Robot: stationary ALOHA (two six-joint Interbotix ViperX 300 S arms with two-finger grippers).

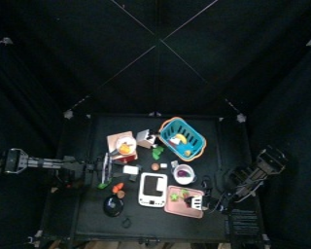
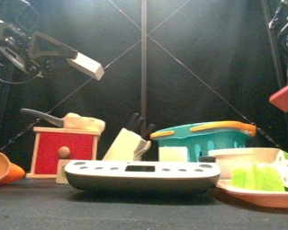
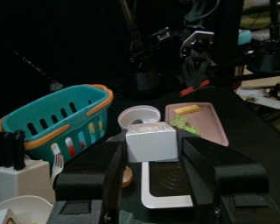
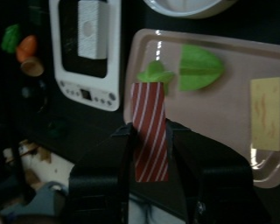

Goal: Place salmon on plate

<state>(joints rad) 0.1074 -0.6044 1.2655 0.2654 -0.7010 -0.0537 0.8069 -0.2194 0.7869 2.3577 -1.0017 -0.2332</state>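
Now the right gripper (image 4: 150,131) has its two black jaws closed on a flat, rectangular slab of red salmon with pale stripes (image 4: 150,131), gripped across its middle so both ends stick out. It hangs over the near edge of the long pink rectangular tray (image 4: 213,105), clear of the surface. On that tray sit two soft green leafy pieces (image 4: 192,68) and a flat tan block (image 4: 266,114), all well apart from the salmon's gripped middle.

Over on the other side, the left gripper (image 3: 150,144) is clamped on a pale grey cube (image 3: 150,143), smooth-faced and square-edged, held up in the air (the front view catches it as a light block (image 2: 86,65) high at the left arm).

Beside the tray lies a white toy cooktop with a dark surface (image 4: 87,54), and past the tray's far corner, the rim of a round white dish (image 4: 189,5). The left wrist view adds a teal plastic basket with an orange rim (image 3: 55,118), ribbed walls, and a pale knife block with black handles (image 3: 14,171) near it.

The table (image 1: 86,219) is matte black, penned by black curtains (image 1: 67,58); thin cords cross overhead.

The front view shows the red wooden box with a round wooden knob (image 2: 62,148), standing left of the cooktop. Only the top view gives the whole layout, the tray (image 1: 187,202) near the right arm.
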